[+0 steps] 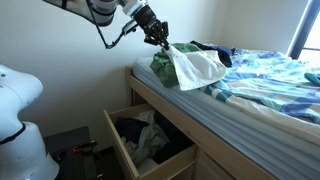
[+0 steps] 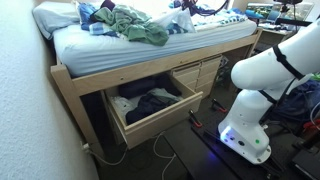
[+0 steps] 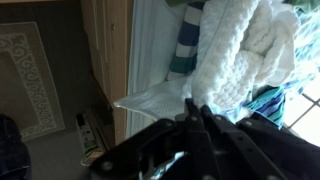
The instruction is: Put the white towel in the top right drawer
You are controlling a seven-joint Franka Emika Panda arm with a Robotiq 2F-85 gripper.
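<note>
Wooden bed frame [image 2: 75, 85], light-coloured, fills both exterior views. On top lies a mattress with rumpled blue-and-white striped bedding [image 1: 265, 80]. Plain white wall [image 2: 20, 90] runs alongside, and one window [image 1: 305, 25] sits behind the bed. One white robot base [image 2: 262, 85] stands on a black tabletop near the frame. One wide wooden drawer [image 2: 160, 118] is pulled out under the bed with dark and pale clothes heaped inside. Closed drawer fronts [image 2: 207, 72] sit just beside it, count unclear. One pale patterned rug [image 3: 30, 80] lies on the floor in the wrist view. One crumpled green garment [image 1: 160, 65] lies at the mattress edge. One white knitted towel [image 1: 195, 65] hangs over the bed edge, lifted by a corner and touching the green garment, above and outside the open drawer. Black gripper [image 1: 159, 38] is clenched on that towel corner, and the wrist view shows the jaws pinched together on the fabric.
</note>
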